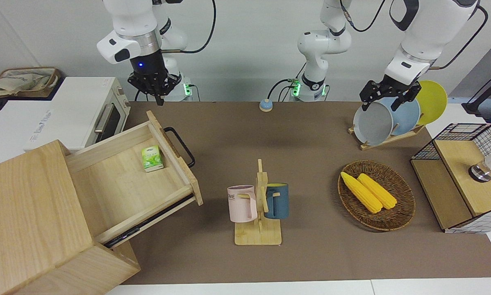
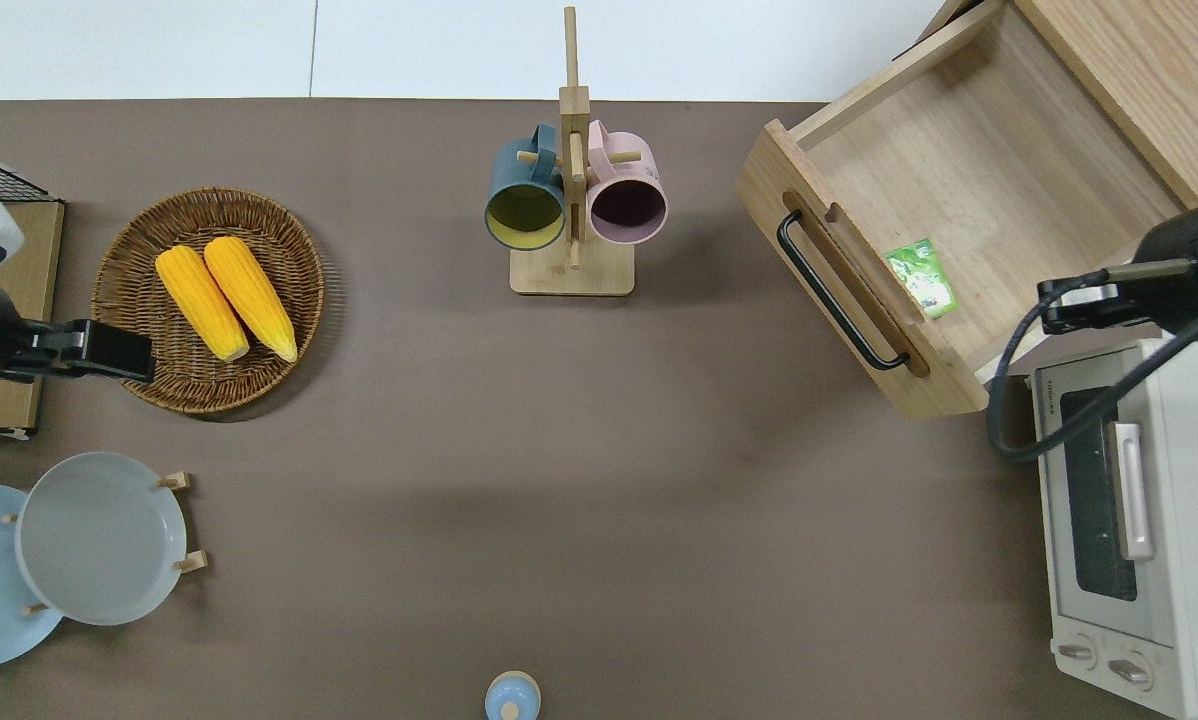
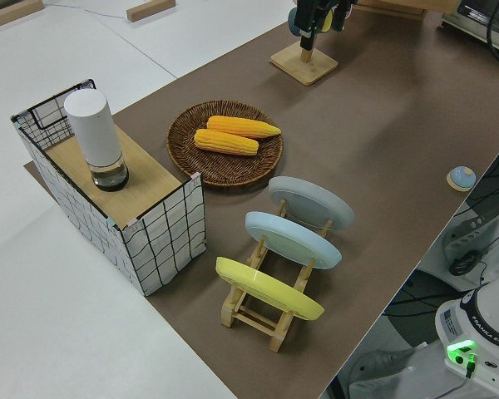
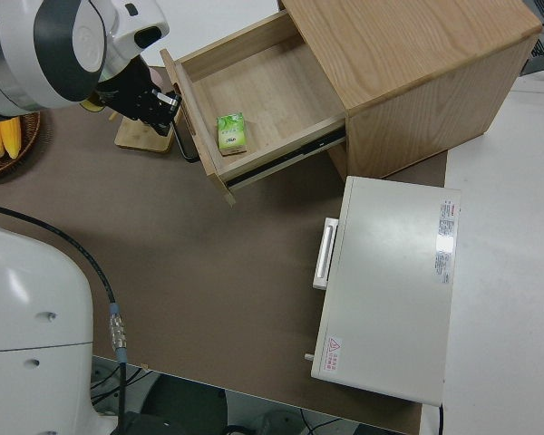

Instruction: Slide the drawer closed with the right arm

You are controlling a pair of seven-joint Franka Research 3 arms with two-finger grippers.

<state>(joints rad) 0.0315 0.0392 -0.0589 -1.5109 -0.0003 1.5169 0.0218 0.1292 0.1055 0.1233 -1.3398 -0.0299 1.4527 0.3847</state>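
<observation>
Drawer (image 1: 122,180) is standing open, holding a green packet (image 1: 152,158); right hand (image 1: 157,88) is hovering nearby, its grip seemingly unreadable.

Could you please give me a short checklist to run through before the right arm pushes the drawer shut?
1. Wide pale wooden drawer open: ok.
2. Black metal loop handle unobstructed: ok.
3. Small green carton lies flat inside the drawer, below its rim: ok.
4. Right pincer touching the drawer front: not ok, it is up in the air.
5. Right pincer's fingers shut: cannot tell.
6. Left arm parked: ok.
</observation>
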